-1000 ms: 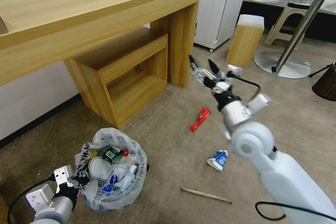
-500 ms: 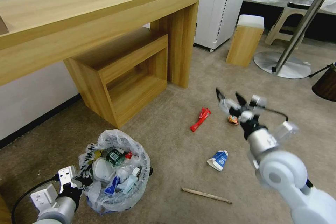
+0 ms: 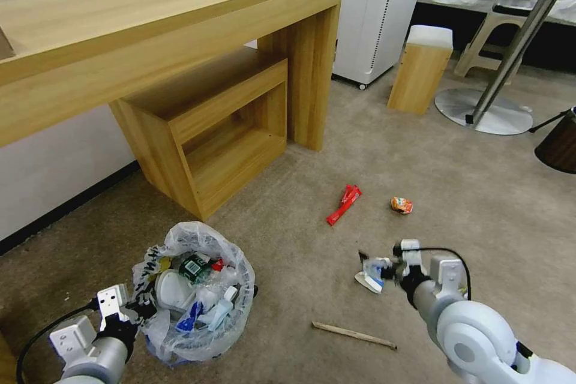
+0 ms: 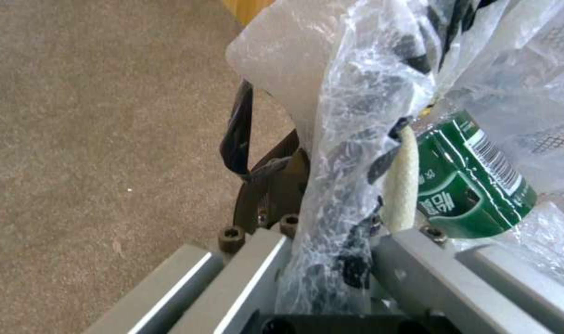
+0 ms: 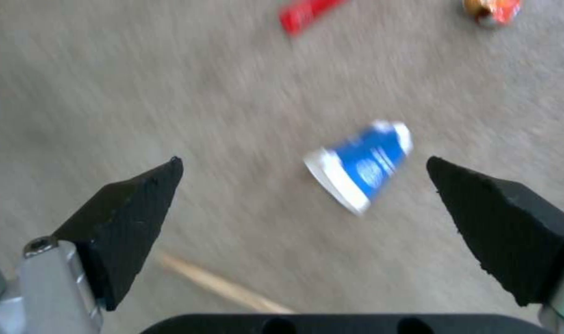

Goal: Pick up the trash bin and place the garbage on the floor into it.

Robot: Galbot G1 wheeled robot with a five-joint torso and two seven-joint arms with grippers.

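Note:
The trash bin (image 3: 192, 297), lined with a crinkled clear bag and full of litter, stands on the carpet at the lower left. My left gripper (image 3: 129, 312) is shut on its rim; the left wrist view shows the bag (image 4: 356, 139) pinched in the left gripper (image 4: 331, 260), with a green-labelled bottle (image 4: 474, 181) inside. My right gripper (image 3: 370, 264) hangs open low over the blue-white carton (image 3: 367, 281); the right gripper (image 5: 302, 160) straddles the carton (image 5: 359, 164) from above. On the floor lie more garbage: a red wrapper (image 3: 344, 204), an orange wrapper (image 3: 401, 205) and a wooden stick (image 3: 354, 335).
A wooden desk (image 3: 180, 30) with a low shelf unit (image 3: 222, 126) lines the left wall. Behind stand a white appliance (image 3: 378, 12), a wooden stool (image 3: 420, 69) and a round table's base (image 3: 483, 111). A brown bin (image 3: 558, 144) sits at the right edge.
My right arm has swung down and back from near the desk leg to just above the carton, still open, uncovering the orange wrapper. The left gripper and bin have barely shifted.

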